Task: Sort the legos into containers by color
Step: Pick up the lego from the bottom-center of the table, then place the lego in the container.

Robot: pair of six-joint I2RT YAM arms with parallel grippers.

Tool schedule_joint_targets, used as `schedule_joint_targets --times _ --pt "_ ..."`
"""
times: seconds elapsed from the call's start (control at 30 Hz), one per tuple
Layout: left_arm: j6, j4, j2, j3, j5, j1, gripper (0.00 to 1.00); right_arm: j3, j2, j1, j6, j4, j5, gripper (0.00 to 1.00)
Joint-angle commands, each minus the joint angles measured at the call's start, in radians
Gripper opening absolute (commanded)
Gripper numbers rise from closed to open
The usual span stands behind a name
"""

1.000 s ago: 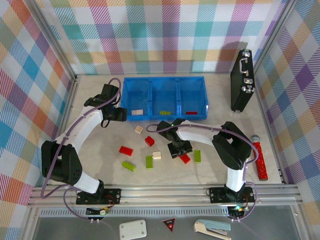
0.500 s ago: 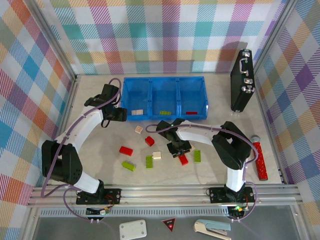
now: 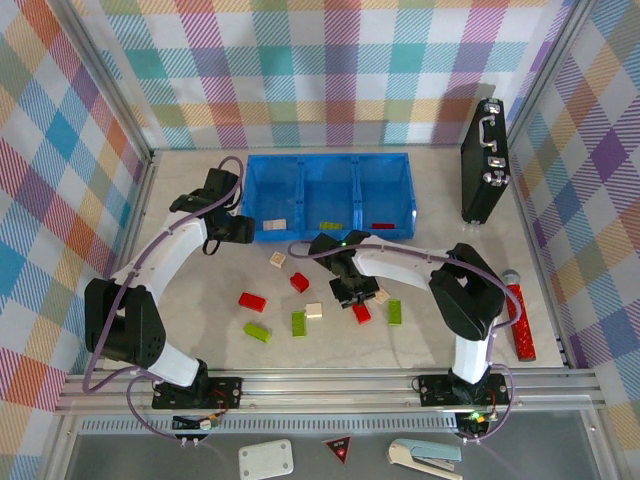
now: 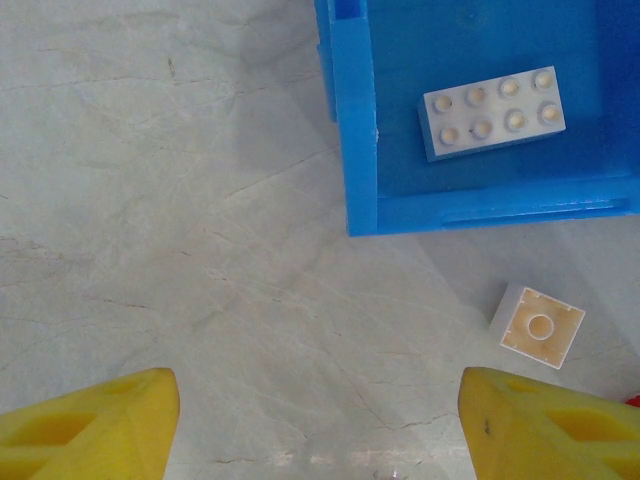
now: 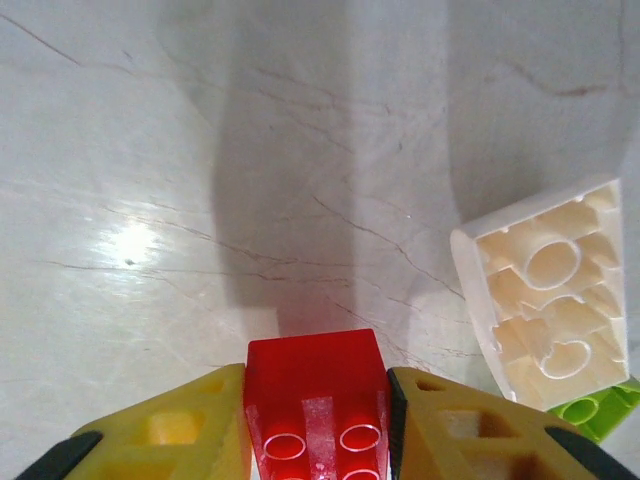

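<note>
Top view, bin: the blue bin (image 3: 328, 158) stands at the far part of the tabletop (image 3: 190, 270). Its left compartment has a cream brick (image 3: 275, 226), the middle one a green brick (image 3: 330, 226), the right one a red brick (image 3: 382, 226).
Top view, left hand: the left hand (image 3: 243, 228) is just beside the near left corner of the bin.
Top view, right hand: the right hand (image 3: 355, 300) is near the middle of the tabletop, with the held red lego (image 3: 361, 312) at its tip.
Top view, loose legos: several loose legos (image 3: 257, 331) in red, green and cream lie scattered in front of the bin.
Left wrist view, hand: the yellow fingers (image 4: 90, 425) stand wide apart with nothing between them.
Left wrist view, legos: the cream brick lies studs up inside the bin, and a small cream lego (image 4: 538, 325) lies upside down on the tabletop just outside the wall.
Right wrist view, hand: the fingers (image 5: 170, 435) press on both sides of the held red lego — a firm grip.
Right wrist view, neighbours: an overturned cream lego (image 5: 545, 290) lies to the right, with a green lego (image 5: 600, 410) just beside it.
</note>
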Motion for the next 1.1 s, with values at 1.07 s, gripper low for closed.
schedule_joint_targets --times 1.07 --pt "0.025 0.002 0.015 0.008 0.037 0.026 0.73 0.667 0.238 -0.476 -0.264 -0.131 -0.036 0.37"
